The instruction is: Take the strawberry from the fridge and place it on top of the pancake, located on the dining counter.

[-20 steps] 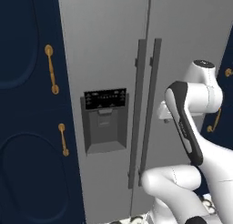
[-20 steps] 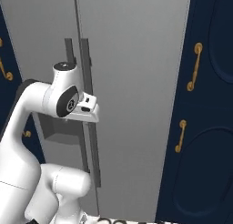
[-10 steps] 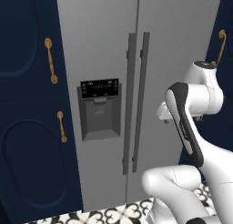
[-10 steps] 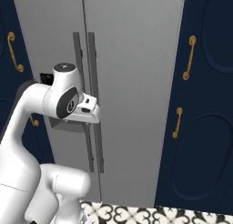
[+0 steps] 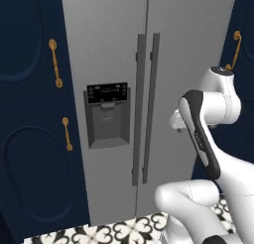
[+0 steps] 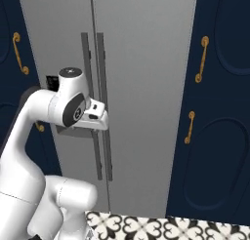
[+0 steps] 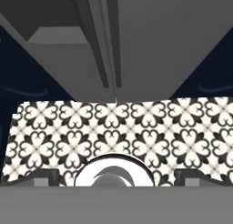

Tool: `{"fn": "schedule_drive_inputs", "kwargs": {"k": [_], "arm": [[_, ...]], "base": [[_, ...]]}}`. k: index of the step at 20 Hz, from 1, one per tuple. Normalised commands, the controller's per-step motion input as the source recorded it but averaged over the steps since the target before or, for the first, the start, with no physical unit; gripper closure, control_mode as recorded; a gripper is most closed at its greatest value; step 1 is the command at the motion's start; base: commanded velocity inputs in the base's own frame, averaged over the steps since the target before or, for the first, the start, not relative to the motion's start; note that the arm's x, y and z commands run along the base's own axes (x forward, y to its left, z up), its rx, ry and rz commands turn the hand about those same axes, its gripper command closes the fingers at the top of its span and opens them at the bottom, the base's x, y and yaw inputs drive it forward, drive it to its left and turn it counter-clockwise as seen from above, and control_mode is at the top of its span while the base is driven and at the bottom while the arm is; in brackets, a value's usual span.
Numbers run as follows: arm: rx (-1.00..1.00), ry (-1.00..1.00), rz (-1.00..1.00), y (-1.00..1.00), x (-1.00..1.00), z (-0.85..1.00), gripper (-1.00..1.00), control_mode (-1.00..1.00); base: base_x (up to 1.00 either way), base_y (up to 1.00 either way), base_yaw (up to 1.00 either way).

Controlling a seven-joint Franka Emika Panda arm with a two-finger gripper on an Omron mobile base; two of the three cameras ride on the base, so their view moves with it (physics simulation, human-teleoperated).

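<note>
Pincer (image 7: 116, 177) wide open above patterned floor (image 7: 136, 127), before closed fridge (image 5: 149, 64).

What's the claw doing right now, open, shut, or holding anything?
Claw: open, holding nothing, pointing down at the patterned floor in front of the closed fridge.

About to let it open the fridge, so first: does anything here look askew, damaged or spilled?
Nothing stands out. The fridge has both doors shut and flush, its bar handles straight and parallel, and the dispenser recess looks intact. The patterned floor shows no spill. The cabinet handles sit upright.
</note>
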Motion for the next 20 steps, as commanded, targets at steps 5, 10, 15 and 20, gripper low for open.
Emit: {"fn": "schedule_drive_inputs", "kwargs": {"k": [5, 10, 15, 20], "arm": [[0.0, -0.1, 0.0, 0.08, 0.93, -0.05, -1.0, -1.0], [0.0, -0.08, 0.0, 0.37, 0.88, -0.07, -1.0, -1.0], [0.0, 0.02, 0.0, 0.0, 0.91, -0.21, -1.0, -1.0], [0.0, -0.05, 0.0, 0.0, 0.7, -0.25, -1.0, -1.0]], "base": [[0.0, 0.0, 0.0], [0.0, 0.0, 0.0], [0.0, 0.0, 0.0], [0.0, 0.0, 0.0]]}}
